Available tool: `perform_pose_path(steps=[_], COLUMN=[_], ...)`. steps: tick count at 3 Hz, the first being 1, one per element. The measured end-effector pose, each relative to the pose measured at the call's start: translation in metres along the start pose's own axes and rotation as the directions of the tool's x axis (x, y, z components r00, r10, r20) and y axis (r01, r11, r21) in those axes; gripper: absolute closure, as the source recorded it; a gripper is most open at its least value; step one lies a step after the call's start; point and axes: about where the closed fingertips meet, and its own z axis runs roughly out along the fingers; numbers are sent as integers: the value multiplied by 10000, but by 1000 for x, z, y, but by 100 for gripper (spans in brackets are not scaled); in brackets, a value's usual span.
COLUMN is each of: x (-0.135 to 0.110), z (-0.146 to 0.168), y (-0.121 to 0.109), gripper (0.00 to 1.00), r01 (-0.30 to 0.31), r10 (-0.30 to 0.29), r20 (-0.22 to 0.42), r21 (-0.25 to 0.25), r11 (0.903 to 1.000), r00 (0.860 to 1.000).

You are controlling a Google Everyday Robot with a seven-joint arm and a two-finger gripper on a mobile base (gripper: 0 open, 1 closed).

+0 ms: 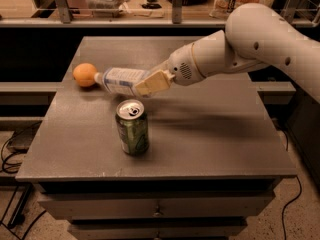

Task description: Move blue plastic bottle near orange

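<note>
Releasing the blue plastic bottle [119, 80] on its side, the gripper [150, 84] is opening at the base end while the capped end leads toward the orange [85, 75], which sits near the left edge of the table [225, 134], toward the far corner. Cap and fruit appear just beside each other. A green can [132, 127] stands upright nearer the front edge, apart from both. What the bottle contains cannot be told

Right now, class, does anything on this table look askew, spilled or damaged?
Only the blue plastic bottle is sideways, being released by the gripper beside the orange, cap towards it. The green can stands upright; nothing spilled or damaged shows.
</note>
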Motion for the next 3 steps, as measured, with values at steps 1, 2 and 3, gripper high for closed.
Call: perform_pose_path(steps=[1,2,3], x=[5,13,13], z=[14,20,20], y=[-6,-15,-15], gripper=[5,0,0], r01=[-235,-491,-491], r10=[236,497,497], r20=[-102,-225,-225], r21=[83,295,295], r11=[9997,9984,9984], r00=[9997,9985,9985])
